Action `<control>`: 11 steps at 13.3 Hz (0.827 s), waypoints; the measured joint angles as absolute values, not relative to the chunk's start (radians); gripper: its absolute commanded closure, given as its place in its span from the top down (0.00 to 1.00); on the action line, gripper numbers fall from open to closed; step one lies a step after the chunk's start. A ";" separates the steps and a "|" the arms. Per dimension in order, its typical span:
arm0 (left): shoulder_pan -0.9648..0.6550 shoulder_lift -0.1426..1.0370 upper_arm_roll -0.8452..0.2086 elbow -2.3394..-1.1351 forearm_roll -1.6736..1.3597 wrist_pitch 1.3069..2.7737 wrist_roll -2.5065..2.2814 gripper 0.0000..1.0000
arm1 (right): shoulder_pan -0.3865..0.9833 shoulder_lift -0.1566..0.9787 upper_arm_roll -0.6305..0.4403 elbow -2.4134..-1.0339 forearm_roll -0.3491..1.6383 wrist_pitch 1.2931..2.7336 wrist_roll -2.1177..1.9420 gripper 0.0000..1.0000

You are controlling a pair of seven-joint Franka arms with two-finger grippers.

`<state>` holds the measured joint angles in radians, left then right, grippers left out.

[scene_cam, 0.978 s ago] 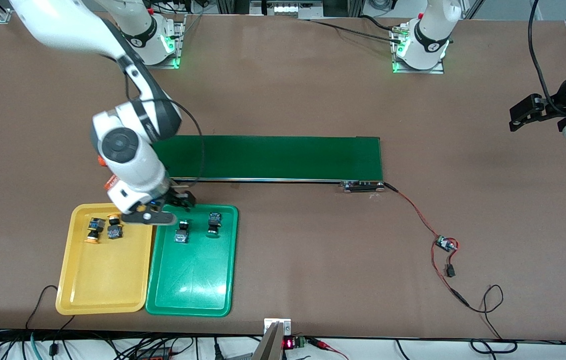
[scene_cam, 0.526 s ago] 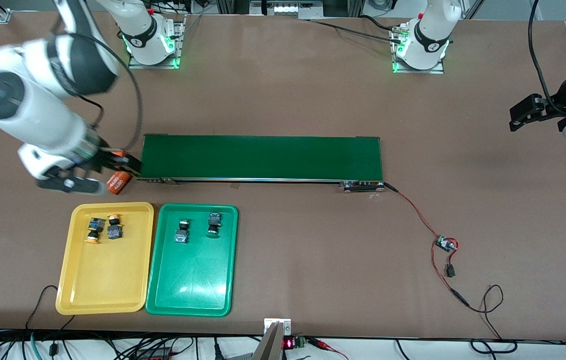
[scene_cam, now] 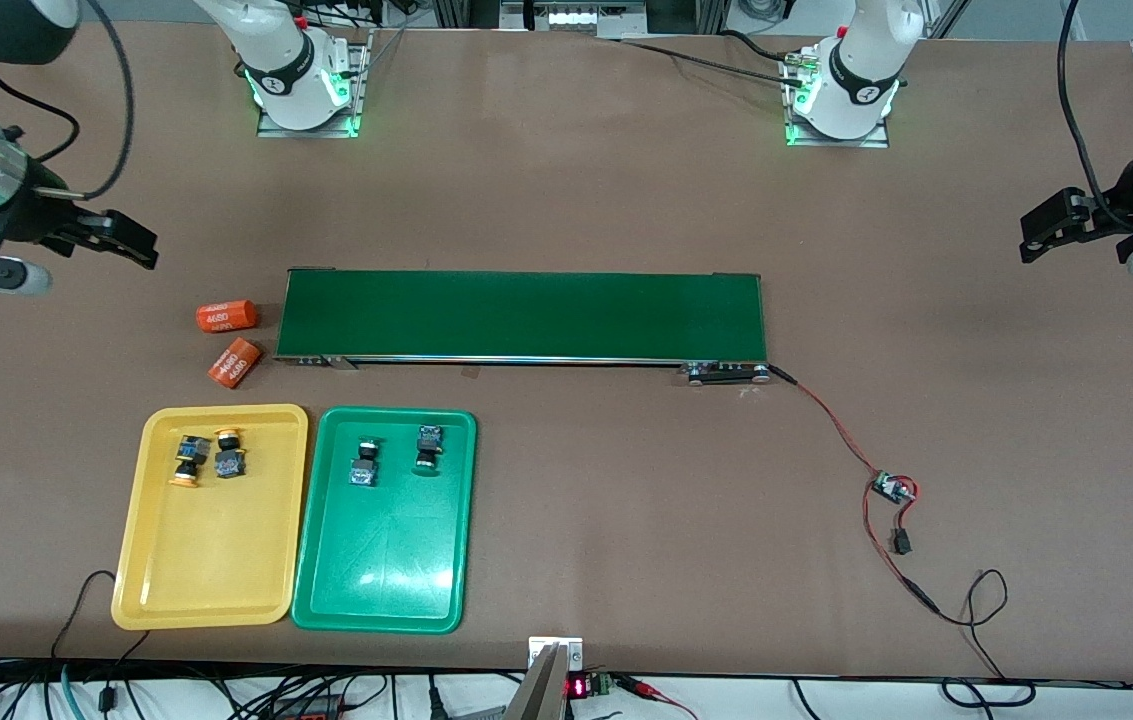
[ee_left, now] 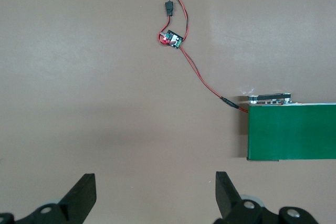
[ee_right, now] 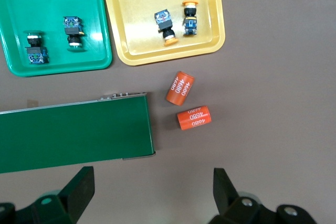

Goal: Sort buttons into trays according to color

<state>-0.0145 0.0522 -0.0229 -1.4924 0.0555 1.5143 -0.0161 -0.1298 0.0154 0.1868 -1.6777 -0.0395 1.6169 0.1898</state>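
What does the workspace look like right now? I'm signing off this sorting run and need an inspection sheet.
Surface: brown table, conveyor belt lying across its middle.
Job's things: two yellow-capped buttons in the yellow tray; two green-capped buttons in the green tray.
Clutter: two orange cylinders beside the belt's end.
Grippers: right gripper and left gripper both empty, jaws open, above bare table.
Cables: red-black wire from belt to small board.
Surroundings: cables and a metal fixture along the table's near edge.
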 measured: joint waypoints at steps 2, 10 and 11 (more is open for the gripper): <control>-0.015 0.052 -0.023 -1.492 0.055 1.514 -0.016 1.00 | -0.091 0.021 0.143 -1.681 -0.037 1.616 0.177 1.00; -0.015 0.052 -0.024 -1.492 0.055 1.514 -0.016 1.00 | -0.017 0.020 0.037 -1.681 -0.036 1.546 0.153 1.00; -0.015 0.052 -0.025 -1.492 0.054 1.514 -0.016 1.00 | 0.006 0.020 0.001 -1.681 -0.036 1.546 0.140 1.00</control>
<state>-0.0146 0.0522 -0.0250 -1.4924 0.0544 1.5143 -0.0161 0.0064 0.0196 0.0010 -1.6809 -0.0362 1.5459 0.1400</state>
